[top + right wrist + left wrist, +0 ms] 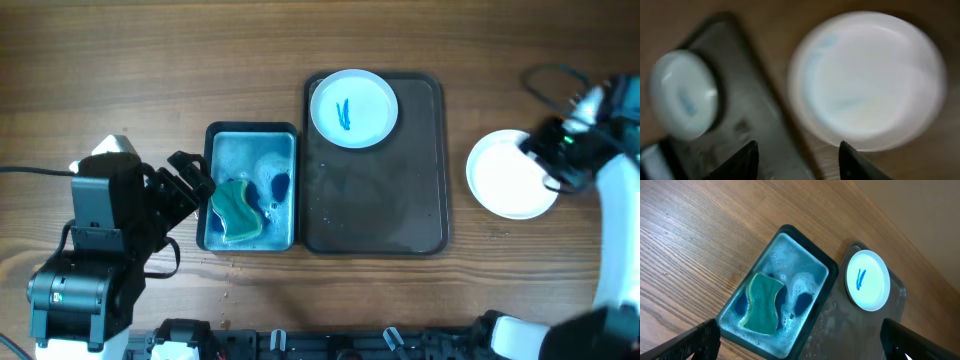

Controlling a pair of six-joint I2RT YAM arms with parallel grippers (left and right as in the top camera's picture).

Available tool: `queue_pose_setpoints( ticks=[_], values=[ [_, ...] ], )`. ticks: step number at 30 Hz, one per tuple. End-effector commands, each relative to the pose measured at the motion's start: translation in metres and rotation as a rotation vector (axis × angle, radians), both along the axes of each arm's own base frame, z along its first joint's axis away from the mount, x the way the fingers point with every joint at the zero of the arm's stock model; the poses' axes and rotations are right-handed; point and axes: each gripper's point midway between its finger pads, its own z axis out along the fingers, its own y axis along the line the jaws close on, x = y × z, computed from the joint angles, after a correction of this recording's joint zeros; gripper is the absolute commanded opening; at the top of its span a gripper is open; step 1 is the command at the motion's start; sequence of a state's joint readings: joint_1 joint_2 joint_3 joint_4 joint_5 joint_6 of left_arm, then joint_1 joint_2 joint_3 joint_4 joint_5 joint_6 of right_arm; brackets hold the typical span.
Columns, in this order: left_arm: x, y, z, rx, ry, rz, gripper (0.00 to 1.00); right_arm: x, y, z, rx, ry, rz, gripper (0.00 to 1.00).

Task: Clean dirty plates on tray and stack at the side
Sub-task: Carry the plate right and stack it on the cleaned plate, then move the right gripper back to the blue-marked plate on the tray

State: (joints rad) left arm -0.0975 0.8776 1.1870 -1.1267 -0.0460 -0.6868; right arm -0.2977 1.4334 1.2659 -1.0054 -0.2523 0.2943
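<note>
One white plate (353, 108) with a blue smear lies in the far left corner of the dark brown tray (400, 200). It also shows in the left wrist view (868, 280) and, blurred, in the right wrist view (685, 95). A clean-looking white plate (505, 178) lies on the table right of the tray; I cannot tell if it is a stack. It fills the upper right of the right wrist view (867, 80). My right gripper (540, 152) (797, 150) is open and empty above that plate's edge. My left gripper (195, 185) (802, 337) is open and empty beside the basin.
A blue-lined basin (250, 130) (805, 255) of foamy water holds a green sponge (235, 210) (762, 305), left of the tray. The tray (860, 330) (755, 120) looks wet. A black cable (545, 80) hangs from my right arm at the far right.
</note>
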Motion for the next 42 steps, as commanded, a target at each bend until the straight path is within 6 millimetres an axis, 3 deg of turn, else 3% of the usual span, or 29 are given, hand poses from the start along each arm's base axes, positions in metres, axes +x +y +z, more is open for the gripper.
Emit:
queue_pose_setpoints(
  ticks=[1, 3, 6, 10, 16, 22, 24, 25, 26, 27, 28, 33, 37, 42],
  values=[
    [0.000, -0.001, 0.006, -0.011, -0.017, -0.001, 1.00, 0.019, 0.090, 0.043, -0.012, -0.167, 0.363, 0.52],
    [0.000, -0.001, 0.006, -0.011, -0.016, -0.001, 1.00, 0.026, 0.123, 0.039, -0.085, -0.183, 0.462, 0.52],
    [0.000, -0.001, 0.006, -0.011, -0.017, -0.001, 1.00, 0.044, 0.143, 0.024, -0.258, -0.187, 0.506, 0.51],
    [0.000, -0.001, 0.006, -0.011, -0.017, -0.001, 1.00, 0.080, 0.155, -0.009, -0.407, -0.188, 0.515, 0.52],
    [0.000, -0.001, 0.006, -0.011, -0.017, -0.001, 1.00, 0.138, 0.173, -0.086, -0.405, -0.205, 0.548, 0.61],
    [0.000, -0.001, 0.006, -0.011, -0.017, -0.001, 1.00, 0.158, 0.176, -0.143, -0.421, -0.186, 0.568, 0.63],
    [0.000, -0.001, 0.006, -0.011, -0.017, -0.001, 1.00, 0.159, 0.175, -0.154, -0.403, -0.177, 0.562, 0.56],
    [0.000, -0.001, 0.006, -0.011, -0.017, -0.001, 1.00, 0.159, 0.178, -0.159, -0.377, -0.173, 0.566, 0.40],
    [0.000, -0.001, 0.006, -0.011, -0.017, -0.001, 1.00, 0.158, 0.180, -0.159, -0.352, -0.174, 0.562, 0.28],
    [0.000, -0.001, 0.006, -0.011, -0.017, -0.001, 1.00, 0.157, 0.183, -0.160, -0.329, -0.172, 0.567, 0.09],
    [0.000, -0.001, 0.006, -0.011, -0.016, -0.001, 1.00, 0.156, 0.186, -0.158, -0.314, -0.174, 0.574, 0.04],
    [0.000, -0.001, 0.006, -0.011, -0.017, -0.001, 1.00, 0.142, 0.184, -0.138, -0.285, -0.144, 0.558, 0.04],
    [0.000, -0.001, 0.006, -0.011, -0.017, -0.001, 1.00, 0.128, 0.173, -0.088, -0.249, -0.159, 0.469, 0.04],
    [0.000, -0.001, 0.006, -0.011, -0.017, -0.001, 1.00, 0.087, 0.157, -0.019, -0.197, -0.165, 0.360, 0.04]
  ],
)
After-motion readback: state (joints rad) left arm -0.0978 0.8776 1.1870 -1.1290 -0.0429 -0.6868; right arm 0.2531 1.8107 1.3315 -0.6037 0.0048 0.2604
